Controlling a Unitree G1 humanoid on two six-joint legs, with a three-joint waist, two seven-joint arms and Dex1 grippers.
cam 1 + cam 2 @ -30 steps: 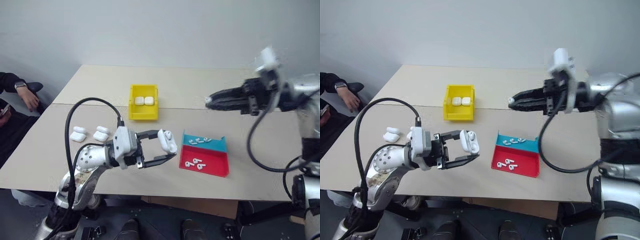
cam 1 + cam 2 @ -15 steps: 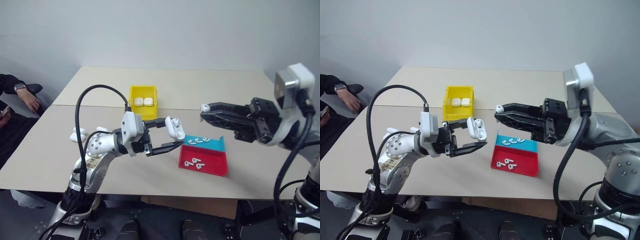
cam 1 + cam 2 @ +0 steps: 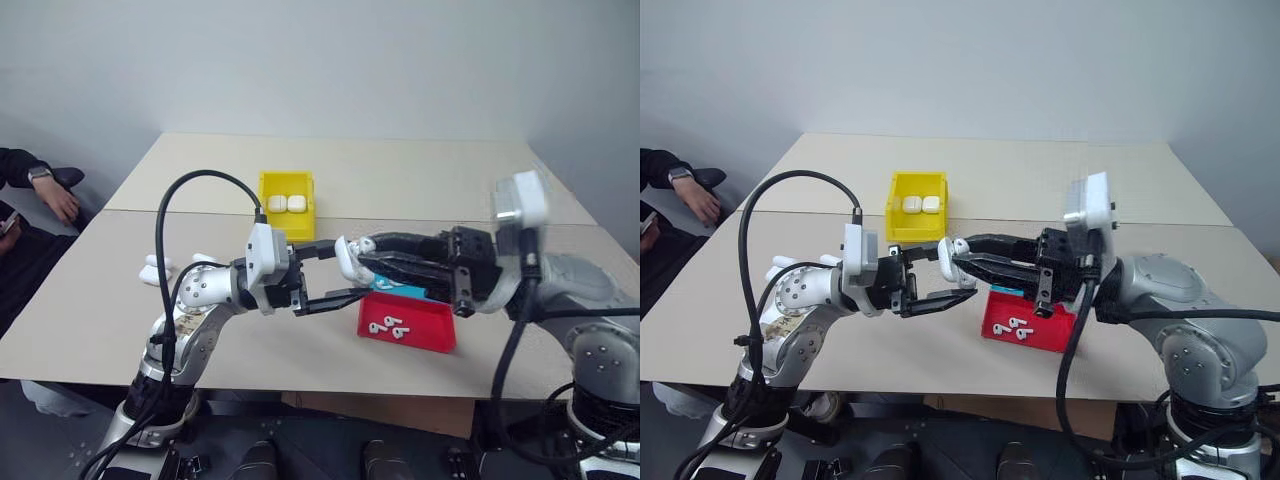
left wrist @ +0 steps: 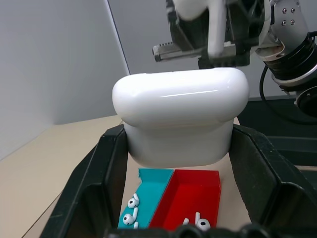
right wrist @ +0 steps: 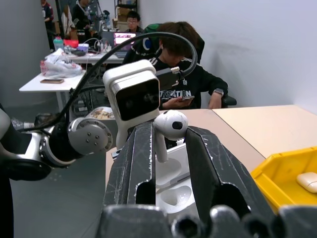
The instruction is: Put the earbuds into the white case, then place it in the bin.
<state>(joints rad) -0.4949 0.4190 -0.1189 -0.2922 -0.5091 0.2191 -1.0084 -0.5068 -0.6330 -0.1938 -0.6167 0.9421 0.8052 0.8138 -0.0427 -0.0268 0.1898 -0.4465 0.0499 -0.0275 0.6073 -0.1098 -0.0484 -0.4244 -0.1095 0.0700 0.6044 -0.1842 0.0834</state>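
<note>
White case point(image 3: 345, 258) clamped in level left pincer point(image 3: 335, 272), right pincer point(image 5: 168, 144) level, facing it, pinching an earbud point(image 5: 170, 126) above the case

Bright, even light — soft shadows; wrist foregrounds blurred

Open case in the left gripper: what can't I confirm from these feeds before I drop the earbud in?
- White case sockets, head views: covered by the right gripper.
- Left wrist view: lid faces the camera, hiding the inside.
- Right wrist view: one socket looks empty; the second sits behind the fingers.
- Earbud stem tip: in view above the case, but alignment is unclear.
</note>
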